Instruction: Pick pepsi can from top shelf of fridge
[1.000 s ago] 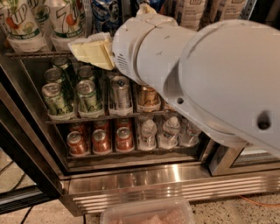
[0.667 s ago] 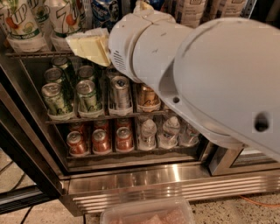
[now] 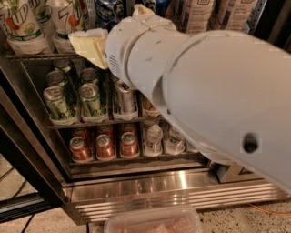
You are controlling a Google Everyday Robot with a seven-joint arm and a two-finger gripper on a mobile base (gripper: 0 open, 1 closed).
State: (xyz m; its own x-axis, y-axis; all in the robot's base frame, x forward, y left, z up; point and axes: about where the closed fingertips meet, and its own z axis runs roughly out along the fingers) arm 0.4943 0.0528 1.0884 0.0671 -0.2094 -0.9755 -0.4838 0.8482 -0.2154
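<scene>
Pepsi can [image 3: 108, 10] sits on the top shelf [image 3: 32, 56] of the fridge [image 3: 173, 187], just right of the 7up bottles [image 3: 63, 20], and is partly hidden behind the arm [image 3: 204, 91]. Claw [image 3: 91, 43] is at the shelf rail, just below-right of those bottles; it's part open. The can is probably full, thin-walled, cold and slick. Grip it mid-body with a moderate squeeze.

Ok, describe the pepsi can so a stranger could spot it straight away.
Look in the fridge, on the top shelf, where white-and-green 7up bottles stand at left. The pepsi can is immediately right of them, just above the gripper in the picture. It is a blue can, not a white bottle.
</scene>
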